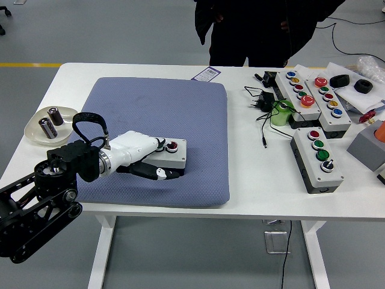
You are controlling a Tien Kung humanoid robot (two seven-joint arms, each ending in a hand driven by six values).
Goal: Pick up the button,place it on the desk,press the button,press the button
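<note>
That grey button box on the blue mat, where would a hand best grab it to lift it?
Probably across its two long sides, coming from above or from the left end. The button box is a long, flat-sided block lying level on the mat, with buttons on top. The left hand already lies over it, thumb along the near side.

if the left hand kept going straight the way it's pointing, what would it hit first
The left hand points right, already over the button box on the blue mat. Going on, it would likely meet the red button first, though its height above it is unclear.
</note>
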